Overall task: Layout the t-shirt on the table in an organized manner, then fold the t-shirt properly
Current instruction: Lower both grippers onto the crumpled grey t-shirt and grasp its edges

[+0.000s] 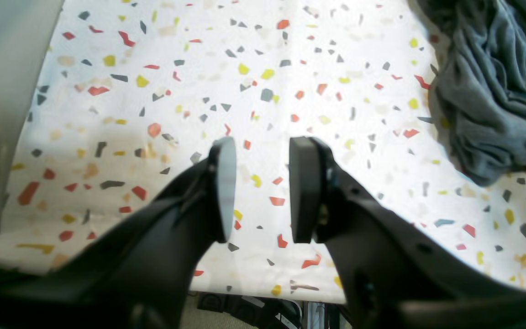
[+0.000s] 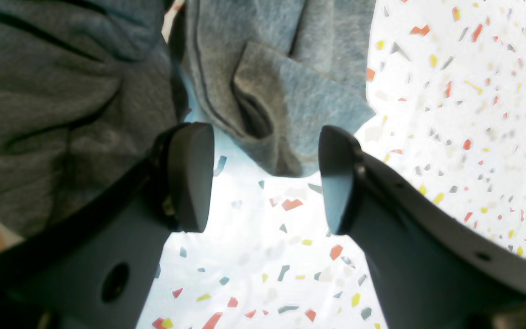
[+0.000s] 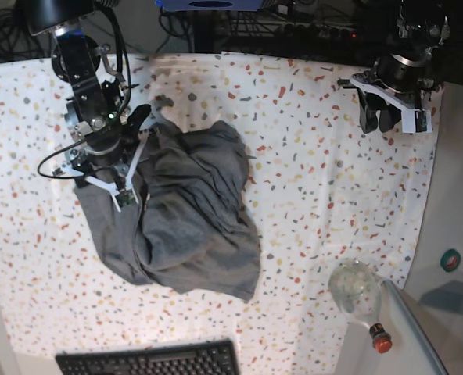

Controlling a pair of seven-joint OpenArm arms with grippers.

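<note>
Honestly, the t-shirt (image 3: 181, 215) sits bunched at the table's (image 3: 310, 172) nine o'clock. The right gripper (image 2: 263, 178) hovers wide and empty over a sleeve edge; the left gripper (image 1: 263, 189), narrowly parted, waits at two o'clock. Best pinch only one layer.

Heather-grey t-shirt (image 3: 184, 211); white table (image 3: 310, 156) flecked red, orange, yellow, grey.
</note>
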